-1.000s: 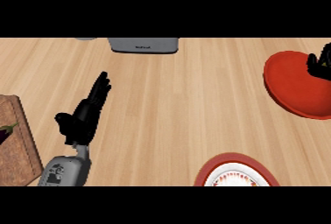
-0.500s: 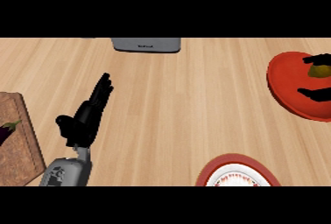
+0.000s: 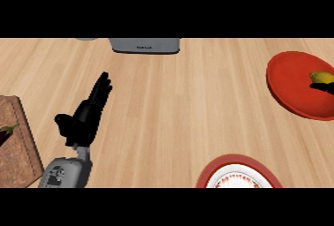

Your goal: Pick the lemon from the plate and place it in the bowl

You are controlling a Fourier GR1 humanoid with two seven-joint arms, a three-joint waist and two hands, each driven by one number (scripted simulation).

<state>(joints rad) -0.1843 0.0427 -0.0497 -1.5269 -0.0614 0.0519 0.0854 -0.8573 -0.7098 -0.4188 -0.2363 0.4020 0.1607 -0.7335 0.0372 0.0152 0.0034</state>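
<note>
Head view looks steeply down on a pale wooden counter (image 3: 183, 110); the left hand (image 3: 85, 117) lies over the counter at the view's left, its grey forearm (image 3: 65, 173) rising from the lower edge, its fingers straight and pressed together, pointing up and a little right, thumb out to the side, holding nothing; the lemon (image 3: 321, 78) sits on the red plate (image 3: 294, 86) at the right edge; a sliver of the right hand (image 3: 324, 88) shows black just below the lemon, and whether its fingers are spread or curled cannot be told; the bowl (image 3: 238, 174), red-rimmed with a white patterned inside, sits at the lower edge; a grey appliance (image 3: 145, 45) stands at the top; a wooden board (image 3: 16, 150) at the far left carries a dark eggplant (image 3: 8, 132).
</note>
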